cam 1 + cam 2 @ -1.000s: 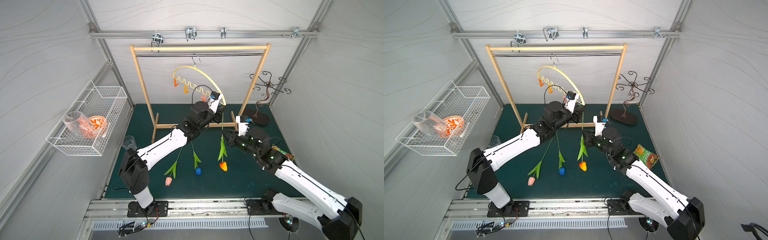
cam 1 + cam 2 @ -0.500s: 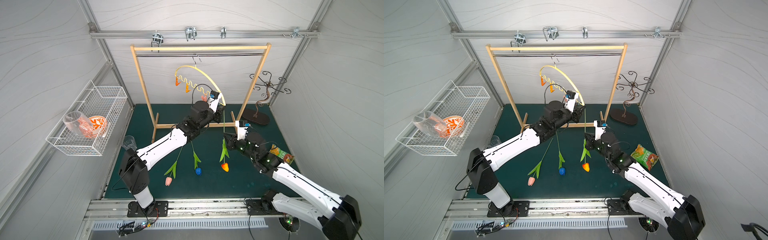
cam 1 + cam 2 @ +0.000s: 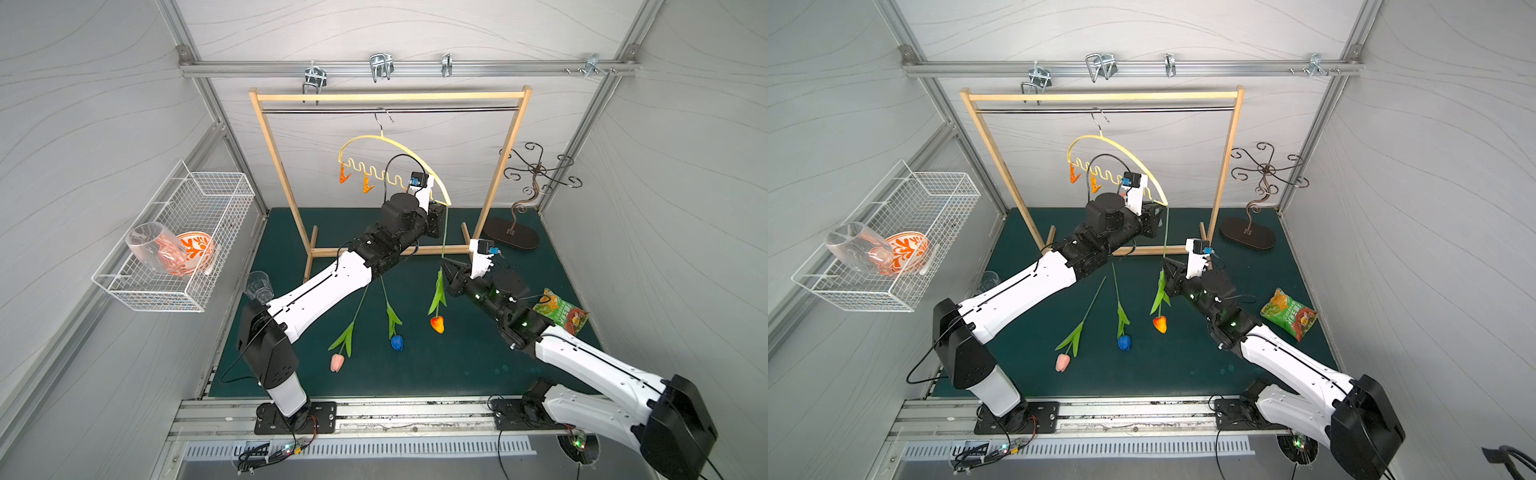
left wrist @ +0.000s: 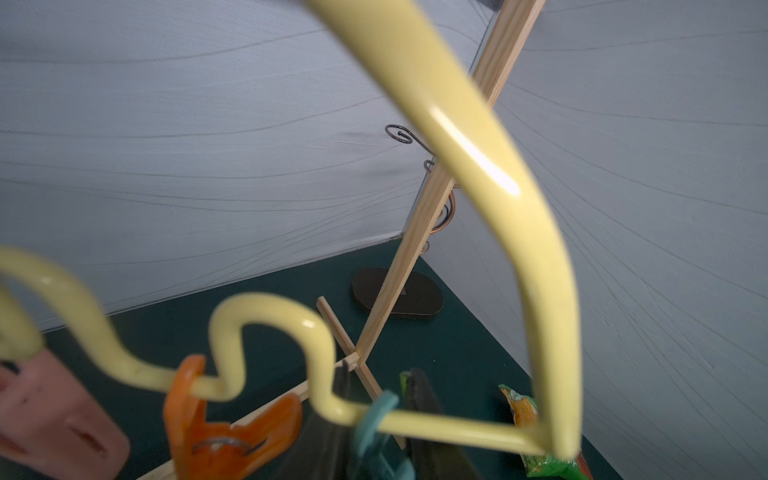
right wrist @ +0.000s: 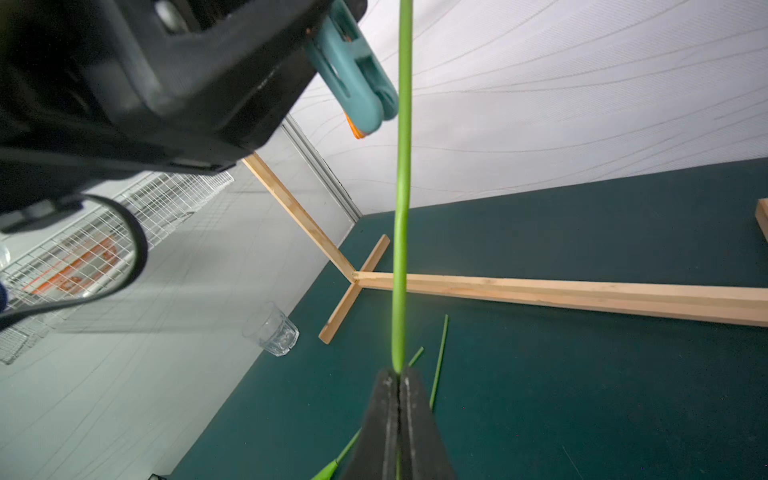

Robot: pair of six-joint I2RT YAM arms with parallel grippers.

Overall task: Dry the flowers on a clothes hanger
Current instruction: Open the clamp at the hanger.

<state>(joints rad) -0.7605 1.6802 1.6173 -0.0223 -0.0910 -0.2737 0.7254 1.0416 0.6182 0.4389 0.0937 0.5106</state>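
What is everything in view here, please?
Wooden rack: one, back of green mat.
Clothes hanger: one, pale yellow, on rack's rod.
Orange tulip: one, head down under hanger.
Pink tulip, blue tulip: one each, lying on mat.
Teal clothespin: one, at orange tulip's stem.
Other clothespins: several, orange and pink, on hanger.
Wire basket: one, white, left wall, holds glass, orange bowl.
Tumbler: one, clear, mat's left edge.
Snack packet: one, green, mat's right.
Metal stand: one, dark, back right.
Left gripper: black, shut on teal clothespin.
Right gripper: black, shut on orange tulip.
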